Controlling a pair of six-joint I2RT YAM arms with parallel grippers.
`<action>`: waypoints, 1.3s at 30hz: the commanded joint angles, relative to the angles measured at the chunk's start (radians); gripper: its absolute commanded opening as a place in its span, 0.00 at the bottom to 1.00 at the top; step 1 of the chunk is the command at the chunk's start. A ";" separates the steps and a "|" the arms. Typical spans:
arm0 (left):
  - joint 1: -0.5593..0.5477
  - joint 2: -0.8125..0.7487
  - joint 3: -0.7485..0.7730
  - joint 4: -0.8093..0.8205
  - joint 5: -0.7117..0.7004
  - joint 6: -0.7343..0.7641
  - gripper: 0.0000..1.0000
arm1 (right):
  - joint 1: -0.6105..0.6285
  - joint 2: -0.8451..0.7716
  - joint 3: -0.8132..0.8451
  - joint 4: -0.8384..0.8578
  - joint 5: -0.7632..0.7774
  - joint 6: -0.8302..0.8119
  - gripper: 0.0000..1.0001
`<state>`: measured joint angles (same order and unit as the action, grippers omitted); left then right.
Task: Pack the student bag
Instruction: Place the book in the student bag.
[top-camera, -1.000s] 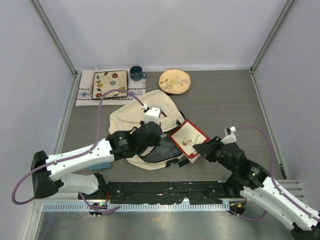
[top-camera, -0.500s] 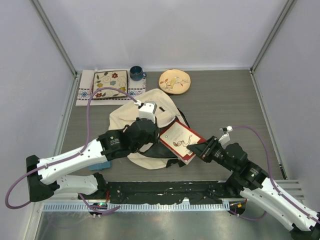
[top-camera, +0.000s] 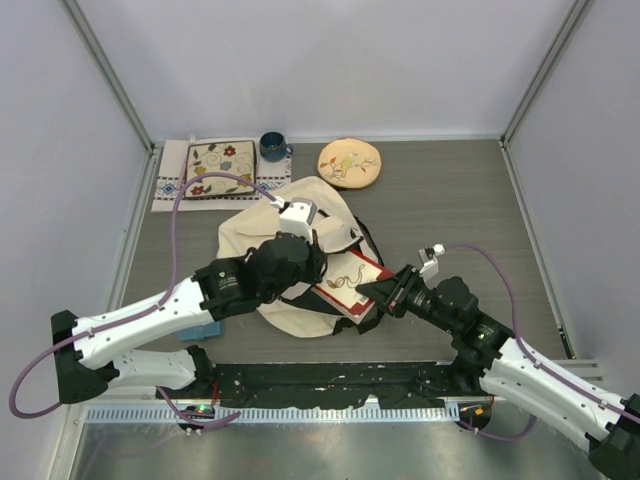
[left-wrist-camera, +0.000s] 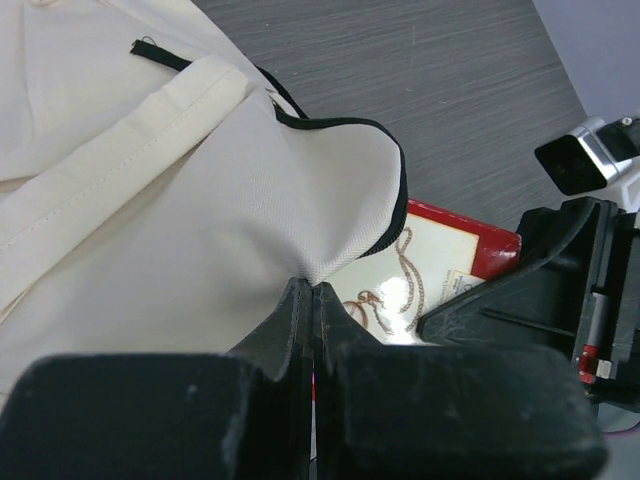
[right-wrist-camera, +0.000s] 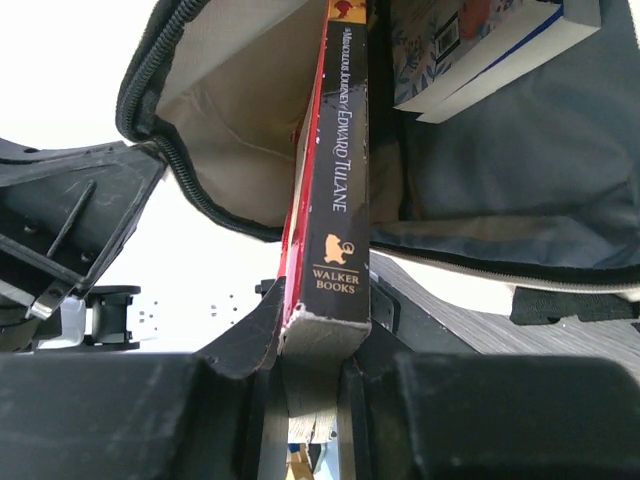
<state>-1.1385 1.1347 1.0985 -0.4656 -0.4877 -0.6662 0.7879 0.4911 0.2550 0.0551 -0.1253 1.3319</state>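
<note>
A second ago your book (top-camera: 350, 282) was already held up in your right gripper, its far end over the bag's right side. By this frame you'd pushed it left, so its far end sat under the lifted flap and in the mouth. I'd say that meant the insert was about halfway done, with the push and the release still to go.

Your right gripper (right-wrist-camera: 325, 335) was clamped on the book's spine end. Your left gripper (left-wrist-camera: 310, 300) had its fingers squeezed together on the flap's edge, holding the opening up. The bag itself sat mid-table between the two arms.

- **Bag:** soft cream woven cloth, slumped and floppy, with black zip teeth round the rim and smooth grey lining inside.
- **Book:** a thin, stiff paperback with a glossy red cover, a black spine and a scuffed bottom corner.
- **Other book (right-wrist-camera: 480, 55):** it was already lying in there, white page edges showing.
</note>
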 joint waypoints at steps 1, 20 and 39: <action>-0.012 -0.041 0.070 0.114 0.031 0.010 0.00 | 0.001 0.099 0.015 0.259 0.013 0.027 0.01; -0.015 -0.062 0.043 0.113 0.055 -0.009 0.00 | 0.060 0.809 0.186 0.778 0.321 0.023 0.01; -0.015 -0.135 -0.025 0.097 0.052 -0.026 0.00 | 0.160 1.192 0.130 0.947 0.352 0.070 0.60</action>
<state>-1.1416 1.0378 1.0645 -0.4625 -0.4480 -0.6743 0.9394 1.7058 0.4488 0.9890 0.2474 1.4101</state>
